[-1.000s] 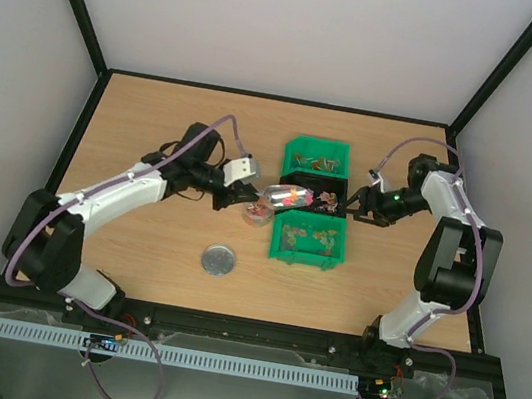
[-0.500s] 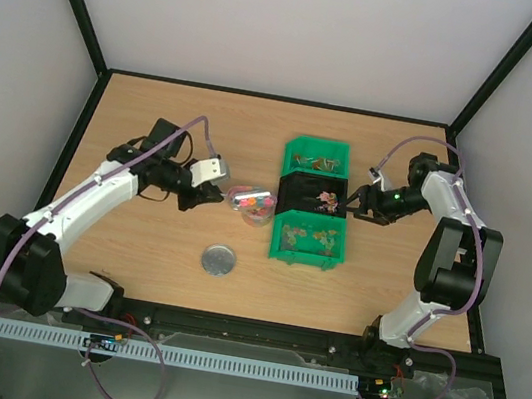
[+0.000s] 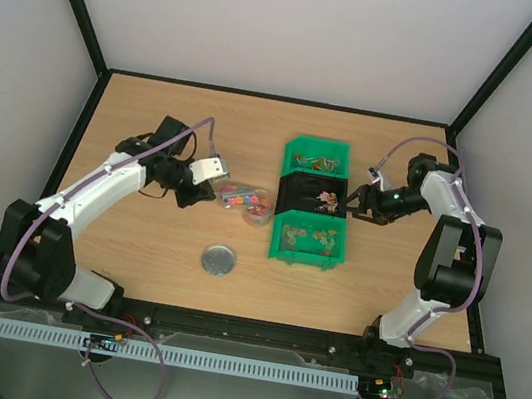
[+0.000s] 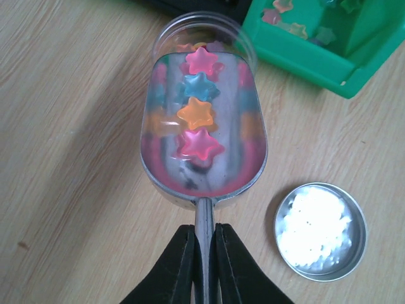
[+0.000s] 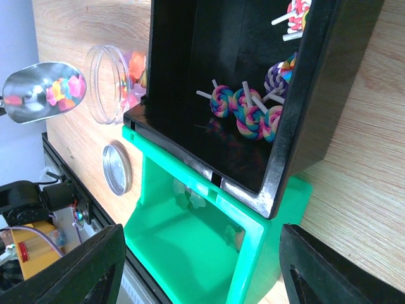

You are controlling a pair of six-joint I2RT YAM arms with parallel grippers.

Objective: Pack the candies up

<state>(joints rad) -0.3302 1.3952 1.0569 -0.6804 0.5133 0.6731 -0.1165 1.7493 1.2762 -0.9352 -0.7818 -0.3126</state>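
My left gripper [image 4: 204,233] is pinched tight on the thin handle of the metal scoop [image 4: 190,180]. Four star-shaped candies [image 4: 195,113] lie in a row down the scoop's bowl: pink, blue, orange, pink. The scoop's front lip sits over the mouth of the clear jar [image 4: 201,25], and a few more bright candies show through the jar's wall in the right wrist view.

From above, scoop and jar are near the middle of the tabletop [image 3: 157,122], the jar just beside the left side of the bins. The green bins [image 3: 310,242] stand right of centre in a row running from the far edge toward the near edge, with a black bin [image 3: 300,187] between them. Small candies lie in the green ones, and swirl lollipops [image 5: 247,117] in the black one.

The round silver lid [image 3: 218,260] lies flat, apart from the jar and nearer the tabletop's near edge.

My right gripper [image 5: 201,253] is at the right side of the black bin with its jaws spread wide, gripping nothing. I cannot tell whether it touches the bin.
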